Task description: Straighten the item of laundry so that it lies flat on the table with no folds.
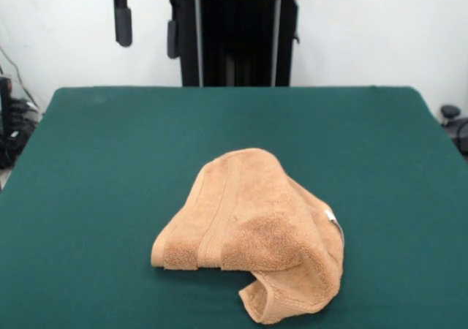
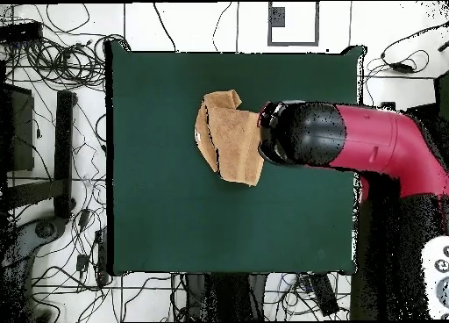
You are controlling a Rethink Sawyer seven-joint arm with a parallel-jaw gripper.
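The crumpled orange-tan terry towel (image 1: pixel 256 234) is soft looped cloth, nubbly and matt, with a flatter, smoother woven band (image 1: pixel 219 219) running across it and a small white tag (image 1: pixel 330 216) that looks like thin smooth fabric. The wide dark green counter (image 1: pixel 110 168) wears a felt-like covering, dull and even, with no shine. Over it, the red and black robot arm (image 2: pixel 368 144) looks like hard moulded plastic, smooth, with a soft sheen on its rounded black end (image 2: pixel 298 133).
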